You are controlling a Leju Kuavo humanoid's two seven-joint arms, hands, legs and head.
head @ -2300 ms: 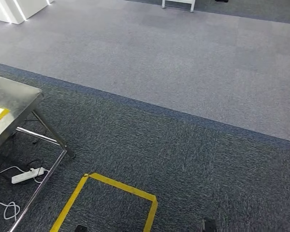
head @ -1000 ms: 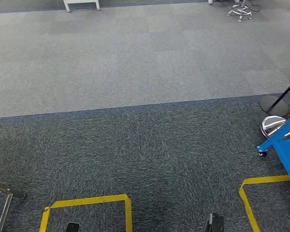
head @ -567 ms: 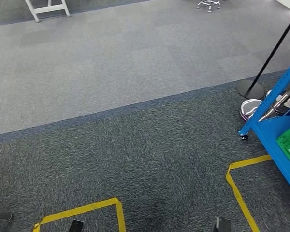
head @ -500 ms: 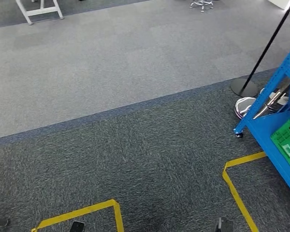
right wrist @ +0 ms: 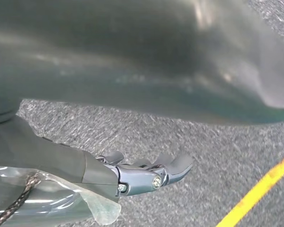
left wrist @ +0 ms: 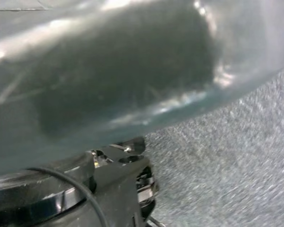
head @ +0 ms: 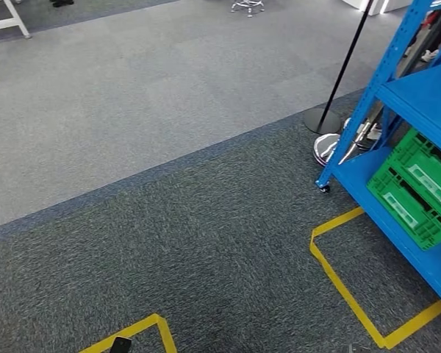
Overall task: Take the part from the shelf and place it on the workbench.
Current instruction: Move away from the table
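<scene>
I had the blue shelf (head: pixel 412 95) coming into the head view on the right, standing on the dark carpet (head: pixel 218 235) with a yellow tape box (head: pixel 340 283) marked on the floor in front of it, which I took for the standing spot for the pick. On its lower deck sat two green crates (head: pixel 420 184) stacked one on top of the other; what lay inside them I could not tell from this angle, so I could not say where the part was, only that I judged it to be somewhere on that shelf. A black pole on a round base (head: pixel 323 118) stood just beyond the shelf's near corner.

Both arms hung at my sides, since nothing was being carried yet. The right hand (right wrist: pixel 147 172) had its fingers (right wrist: pixel 176 166) stretched out over the carpet, released and holding nothing. The left hand (left wrist: pixel 133 175) was too dark and cramped for me to tell whether it was released or clenched.
</scene>
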